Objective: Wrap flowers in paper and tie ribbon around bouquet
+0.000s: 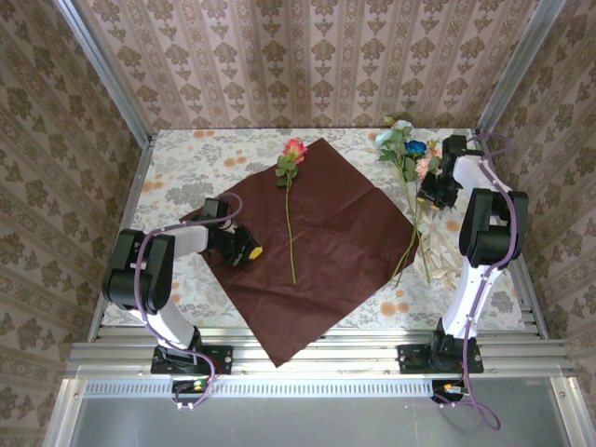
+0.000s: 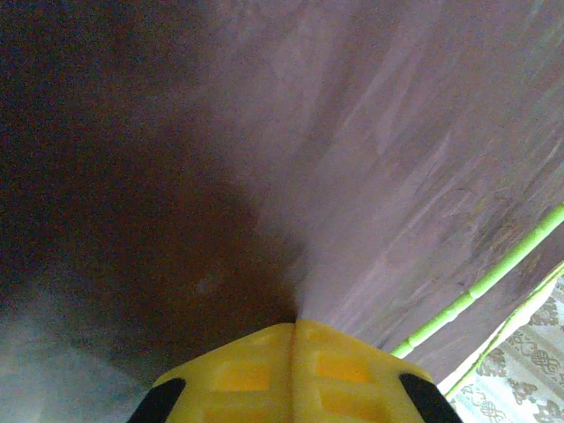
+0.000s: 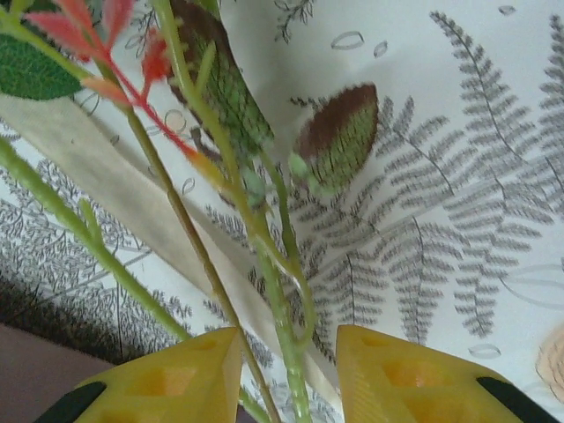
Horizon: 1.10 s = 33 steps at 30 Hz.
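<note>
The paper [image 1: 326, 244] lies spread flat, maroon face up, as a diamond in the middle of the table. One pink-red flower [image 1: 294, 149] lies on it, stem toward me. The other flowers [image 1: 410, 147] lie at the back right. My right gripper [image 1: 430, 191] is over their stems, open, and the green stems [image 3: 282, 291] run through the gap in my right gripper [image 3: 289, 352]. The cream ribbon [image 1: 438, 250] lies beside them and passes under the stems as a ribbon [image 3: 88, 159]. My left gripper [image 1: 246, 250] rests shut on the paper's left part; my left gripper [image 2: 295, 330] has the paper [image 2: 397, 159] and a green stem [image 2: 493, 273] ahead.
The tablecloth [image 1: 186, 172] has a flat floral print. Patterned walls [image 1: 56, 140] stand close on three sides, with metal posts at the corners. A metal rail [image 1: 307, 354] runs along the near edge, and the paper's near corner overhangs it.
</note>
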Available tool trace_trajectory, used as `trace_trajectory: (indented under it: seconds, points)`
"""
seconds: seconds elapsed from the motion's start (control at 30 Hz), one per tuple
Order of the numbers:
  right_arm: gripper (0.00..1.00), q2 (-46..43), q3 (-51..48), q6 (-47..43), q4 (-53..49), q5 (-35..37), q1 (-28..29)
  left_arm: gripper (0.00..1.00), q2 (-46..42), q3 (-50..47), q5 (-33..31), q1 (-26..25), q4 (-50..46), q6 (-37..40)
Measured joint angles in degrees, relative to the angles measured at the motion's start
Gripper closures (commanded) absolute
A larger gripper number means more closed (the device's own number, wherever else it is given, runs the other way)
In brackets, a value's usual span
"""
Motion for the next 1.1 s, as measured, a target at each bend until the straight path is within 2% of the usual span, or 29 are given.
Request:
trace_trajectory:
  seconds: [0.27,0.5,0.67,0.73,0.87,1.1]
  points:
    - [0.73,4.74,2.82,-0.07,-0.02,0.02,0.00,1.00,-0.68,-0.50,-0.42,0.00,-0.22,-0.02]
    - [0.92,5.99,4.07,-0.92,-0.20,0.39,-0.04,1.00,-1.07,-0.50,-0.59,0.00,-1.36,0.00]
    - [1.00,5.92,4.35,-1.64,-0.17,1.42,0.48,1.00,-1.07,-0.50,-0.59,0.00,-1.51,0.00]
    - [1.00,5.64,4.35,-1.86,-0.17,2.27,0.87,1.00,-1.07,-0.50,-0.59,0.00,-1.51,0.00]
    - [1.00,2.78,4.28,-2.21,-0.20,4.81,1.77,1.00,-1.07,-0.50,-0.59,0.00,-1.51,0.00]
    - [1.00,-9.57,2.25,-2.16,0.50,9.64,4.61,1.00,-1.07,-0.57,-0.57,0.00,-1.38,0.00]
